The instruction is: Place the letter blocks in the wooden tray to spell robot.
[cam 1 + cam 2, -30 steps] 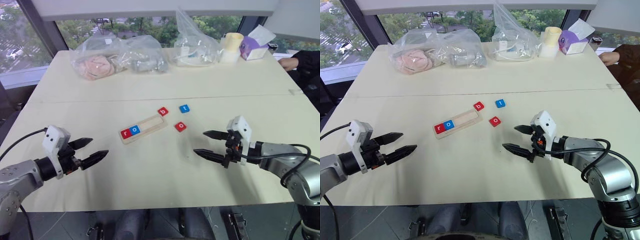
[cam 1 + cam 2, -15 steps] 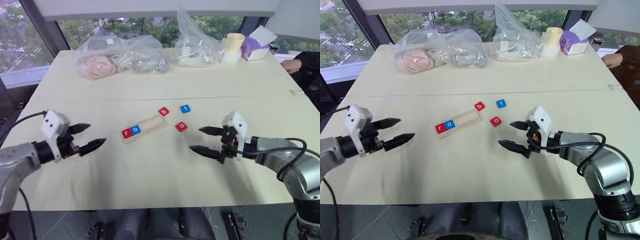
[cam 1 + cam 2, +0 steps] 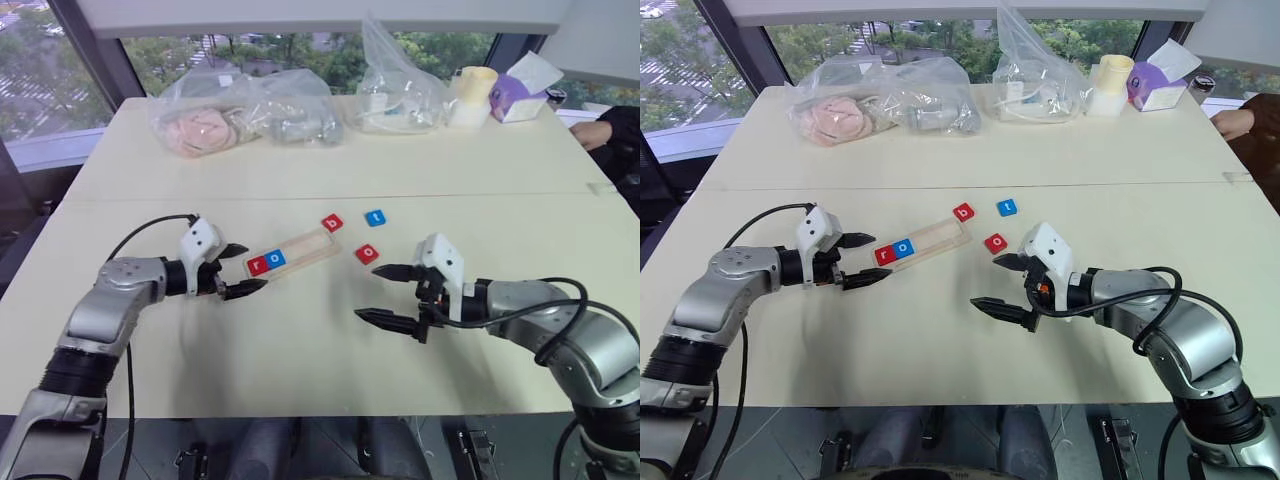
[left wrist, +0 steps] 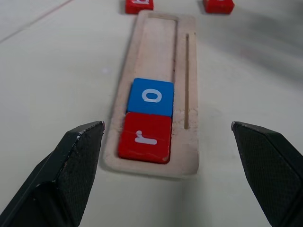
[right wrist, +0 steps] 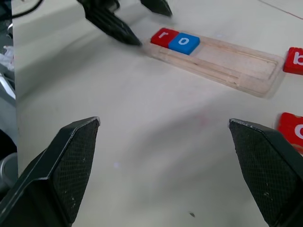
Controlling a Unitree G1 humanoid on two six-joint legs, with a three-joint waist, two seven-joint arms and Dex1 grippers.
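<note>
Beside wooden tray (image 3: 291, 254), left gripper (image 3: 239, 268) agape, empty

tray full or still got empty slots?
Partly filled. The tray holds only the red r and blue o at one end; the rest of its groove is bare. Red b, blue t and red o lie outside on the table.

Pale cream worktop (image 3: 300, 350), a seam running across it beyond the tiles. Lying on it near the middle: wooden tray (image 3: 292, 254), set at a slant, with a red r tile (image 4: 145, 137) and a blue o tile (image 4: 151, 97) side by side at its nearer end. Loose on the surface past the tray's far end: red b tile (image 3: 332, 222) just beside the tray, blue t tile (image 3: 375, 217), red o tile (image 3: 367, 253). Along the far edge: two clear plastic bags (image 3: 240, 110) with soft contents, a third bag (image 3: 398, 85), a cream cup (image 3: 470, 95), a purple tissue box (image 3: 520, 90).
</note>
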